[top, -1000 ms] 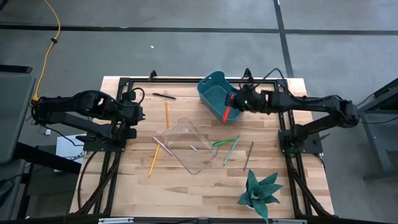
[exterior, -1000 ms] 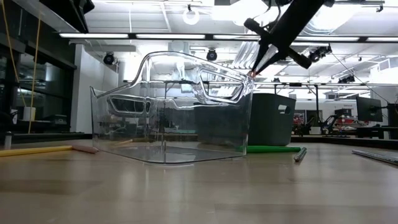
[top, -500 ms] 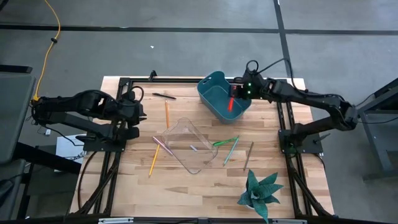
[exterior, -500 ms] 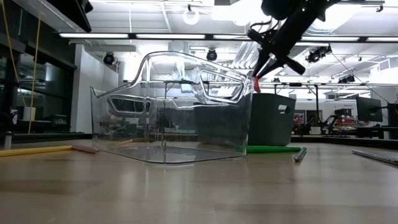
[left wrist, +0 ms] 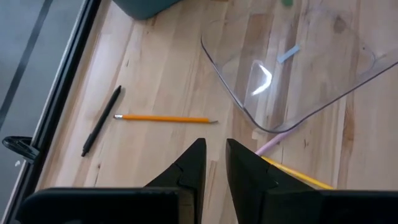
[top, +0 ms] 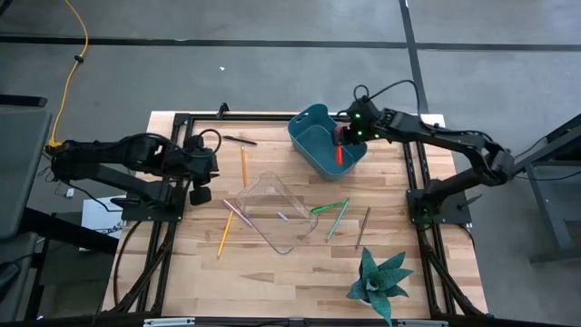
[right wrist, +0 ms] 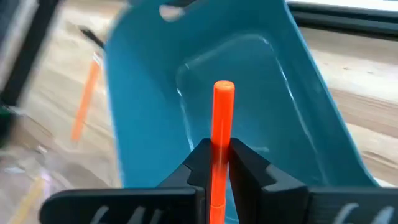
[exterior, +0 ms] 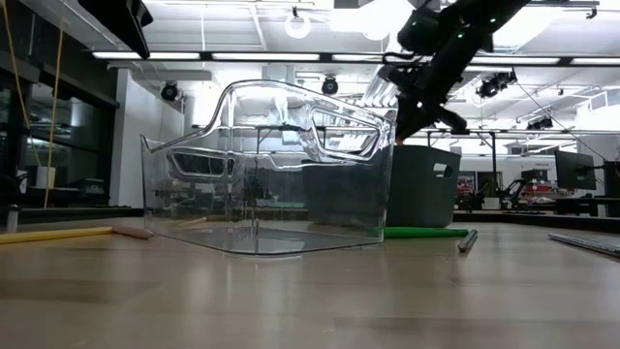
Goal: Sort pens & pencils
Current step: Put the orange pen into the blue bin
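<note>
— While the left gripper [top: 201, 169] hung at nine o'clock of the table [top: 300, 282], what lay nearest the front?

— A potted plant [top: 376, 282] at five o'clock. Beyond it, a clear bin [top: 270, 212] sat mid-table, a small pale blue scrap [top: 283, 216] inside; two green pens [top: 332, 213] and a grey pen [top: 363, 226] at three o'clock; a yellow pencil [top: 224, 232] at eight.

— And the left fingers?

— Nearly together, holding nothing.

— Farther back?

— An orange pencil [left wrist: 164, 118] and a black pen [left wrist: 100, 121] at eleven. The right gripper [right wrist: 217, 152], clamped on the red-orange pen [right wrist: 221, 127], hung over the teal bin [top: 307, 125] at one o'clock.
</note>
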Action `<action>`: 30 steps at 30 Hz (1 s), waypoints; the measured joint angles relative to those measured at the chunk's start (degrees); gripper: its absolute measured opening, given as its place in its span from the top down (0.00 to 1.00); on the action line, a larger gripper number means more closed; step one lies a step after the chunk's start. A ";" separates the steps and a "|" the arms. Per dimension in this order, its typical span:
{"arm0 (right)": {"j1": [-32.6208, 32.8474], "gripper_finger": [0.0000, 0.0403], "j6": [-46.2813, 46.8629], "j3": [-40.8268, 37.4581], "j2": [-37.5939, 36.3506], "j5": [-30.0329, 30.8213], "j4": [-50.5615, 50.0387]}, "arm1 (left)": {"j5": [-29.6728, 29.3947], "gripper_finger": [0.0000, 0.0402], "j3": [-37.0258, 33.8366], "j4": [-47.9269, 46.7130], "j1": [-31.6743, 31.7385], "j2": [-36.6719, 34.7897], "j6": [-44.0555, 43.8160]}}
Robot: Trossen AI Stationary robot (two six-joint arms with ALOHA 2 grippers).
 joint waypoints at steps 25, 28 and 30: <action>-1.30 0.94 -16.73 19.51 17.98 0.30 -15.22 | 0.70 0.87 0.00 -0.20 0.00 2.81 -4.51; -1.30 0.94 -16.68 19.51 17.98 -0.26 -15.46 | 0.68 0.87 0.00 -0.17 0.00 2.81 -4.47; -1.30 0.93 -16.68 19.51 17.98 -0.78 -15.63 | 0.64 0.87 0.00 -0.15 -0.02 2.81 -4.46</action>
